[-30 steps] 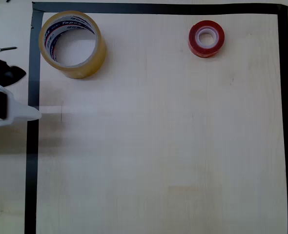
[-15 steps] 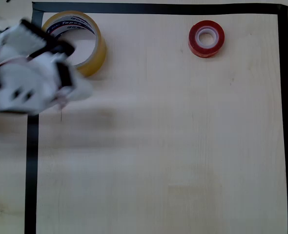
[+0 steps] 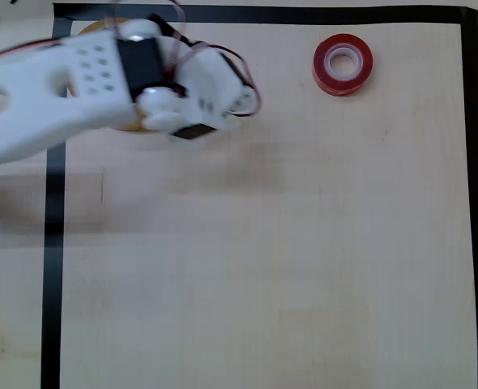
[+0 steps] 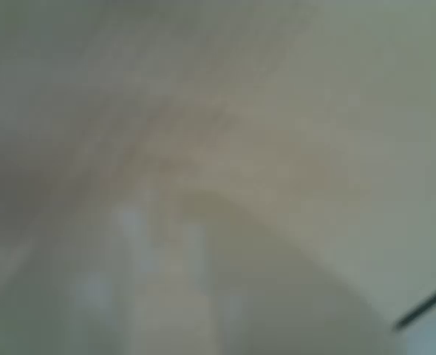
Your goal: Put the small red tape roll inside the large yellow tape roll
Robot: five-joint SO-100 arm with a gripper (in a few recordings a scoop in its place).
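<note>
Covering most of the overhead view is a pale wood-grain table point(image 3: 271, 243), matt and lightly mottled, with a black tape border point(image 3: 263, 14) running along its 12 o'clock edge and down both the 9 and 3 o'clock sides. A strip of table lies outside the border on the 9 o'clock side.

The small red tape roll point(image 3: 343, 63) lies flat near the border's 1 o'clock corner, hole upward, white core visible, well apart from the arm.

The white arm point(image 3: 53, 89) enters from 9 o'clock and reaches across the border toward 11 o'clock. Its forearm and wrist point(image 3: 223, 101) sit above the large yellow tape roll point(image 3: 130, 126), of which a thin tan edge shows beneath the arm. Red wires loop around the wrist. Whether the jaws are spread or pressed together cannot be told from this view.

The wrist view is heavily blurred: pale wood tones and a dark line point(image 4: 425, 305) at 4 o'clock.
</note>
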